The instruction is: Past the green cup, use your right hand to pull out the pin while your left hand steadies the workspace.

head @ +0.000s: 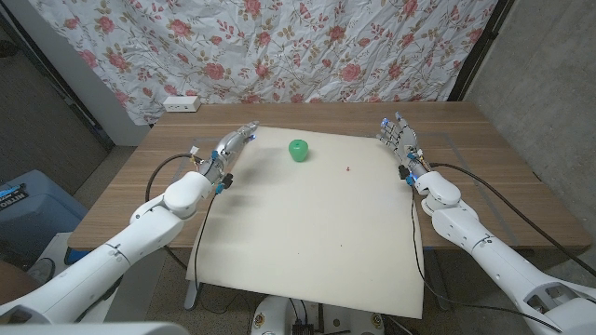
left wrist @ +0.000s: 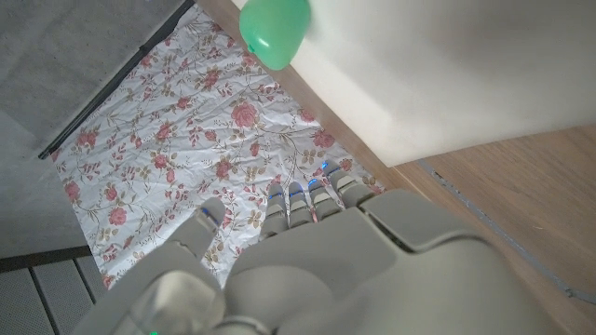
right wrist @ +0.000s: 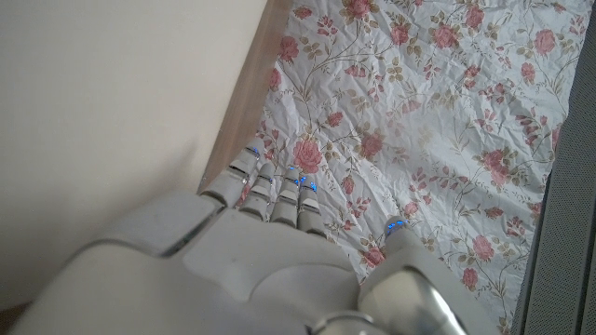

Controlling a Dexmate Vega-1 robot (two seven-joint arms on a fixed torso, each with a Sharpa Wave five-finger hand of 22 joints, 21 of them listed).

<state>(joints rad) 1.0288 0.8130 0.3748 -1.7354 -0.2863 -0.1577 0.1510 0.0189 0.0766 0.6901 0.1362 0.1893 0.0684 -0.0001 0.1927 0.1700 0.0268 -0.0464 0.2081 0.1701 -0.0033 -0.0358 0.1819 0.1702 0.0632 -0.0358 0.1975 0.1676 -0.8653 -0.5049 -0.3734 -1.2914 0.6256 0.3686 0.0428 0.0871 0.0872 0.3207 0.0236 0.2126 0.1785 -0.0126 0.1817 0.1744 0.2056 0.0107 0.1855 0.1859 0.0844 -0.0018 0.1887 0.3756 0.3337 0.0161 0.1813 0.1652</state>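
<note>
A small green cup (head: 298, 150) stands on the cream board (head: 307, 233) near its far edge; it also shows in the left wrist view as the green cup (left wrist: 275, 31). A tiny red pin (head: 348, 168) sits on the board to the right of the cup. My left hand (head: 232, 147) is at the board's far left corner, fingers straight and apart, holding nothing. My right hand (head: 399, 138) stands at the far right corner, fingers straight and spread, about a hand's length from the pin. The palms of my left hand (left wrist: 307, 270) and right hand (right wrist: 251, 251) show in their wrist views.
The board lies on a wooden table (head: 484, 177). A floral cloth (head: 307, 46) hangs behind it. A white power strip (head: 181, 103) sits at the table's far left. A blue bin (head: 23, 209) stands on the floor at left. Cables (head: 198, 251) run along both arms.
</note>
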